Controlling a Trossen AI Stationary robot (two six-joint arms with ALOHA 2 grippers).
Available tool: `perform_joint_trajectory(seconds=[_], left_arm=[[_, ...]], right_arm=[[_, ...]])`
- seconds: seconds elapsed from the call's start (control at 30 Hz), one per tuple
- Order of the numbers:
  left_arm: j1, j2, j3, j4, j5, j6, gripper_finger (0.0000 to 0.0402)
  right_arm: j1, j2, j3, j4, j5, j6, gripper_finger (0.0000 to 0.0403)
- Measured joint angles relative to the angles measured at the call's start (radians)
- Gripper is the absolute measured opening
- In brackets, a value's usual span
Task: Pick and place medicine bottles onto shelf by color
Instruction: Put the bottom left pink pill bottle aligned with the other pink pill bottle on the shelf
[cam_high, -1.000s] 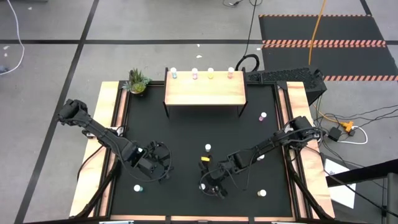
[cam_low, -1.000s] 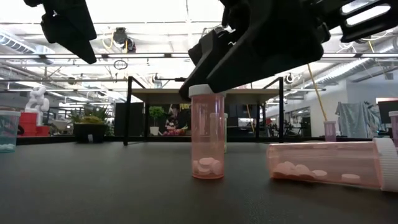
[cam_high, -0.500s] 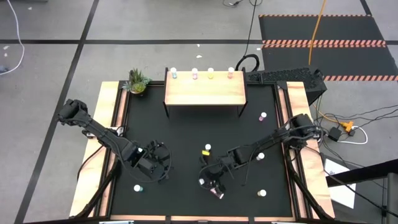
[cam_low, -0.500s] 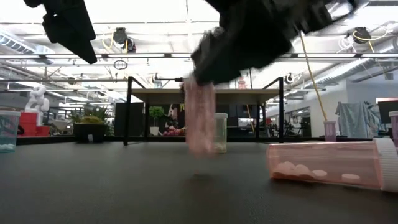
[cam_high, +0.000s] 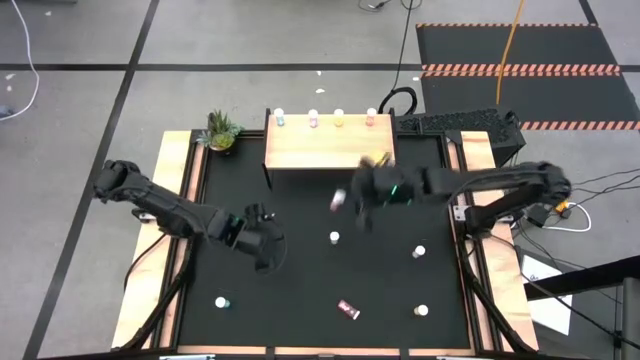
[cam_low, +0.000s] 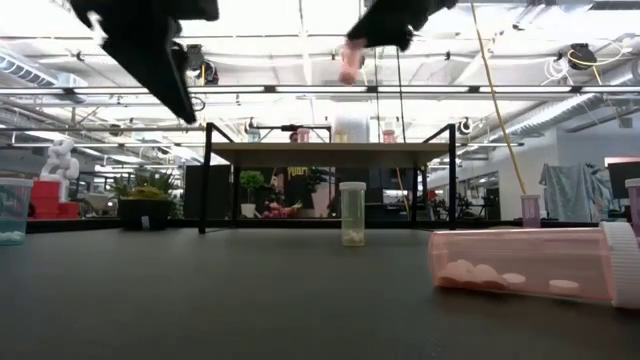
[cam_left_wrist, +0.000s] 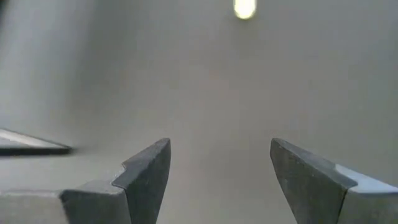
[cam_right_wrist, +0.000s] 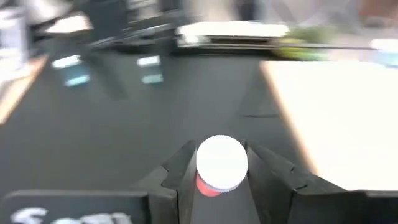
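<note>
Pink bottle (cam_right_wrist: 221, 165) off mat — now clamped in R gripper (cam_high: 345, 200) near shelf (cam_high: 328, 148); L gripper (cam_left_wrist: 217, 174) agape.

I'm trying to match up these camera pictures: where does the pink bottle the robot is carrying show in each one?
High view: the pink bottle is held by the right gripper in front of the shelf.
Low view: top centre, lifted above the shelf.
Left wrist view: not in it.
Right wrist view: bottom centre, white cap between the fingers.
Shared landmark: the shelf.
</note>
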Motion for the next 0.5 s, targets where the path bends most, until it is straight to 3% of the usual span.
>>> perform_joint_trajectory(seconds=[0.13, 0.3, 0.37, 0.5], left_arm=[[0.085, 0.0, 0.0, 0.027, 0.0, 0.129, 0.0273], [0.178, 0.0, 0.0, 0.071, 0.038, 0.312, 0.0273], [0.217, 0.0, 0.0, 0.084, 0.05, 0.323, 0.0273], [0.277, 0.0, 0.0, 0.108, 0.076, 0.245, 0.0273]], right_arm=[[-0.197, -0.072, 0.0, -0.072, 0.027, -0.009, 0.0115], [-0.402, -0.071, 0.0, -0.098, 0.021, -0.075, 0.0119], [-0.47, -0.062, 0.0, -0.099, 0.009, -0.115, 0.0119], [-0.588, -0.037, 0.0, -0.102, -0.114, -0.135, 0.0119]])
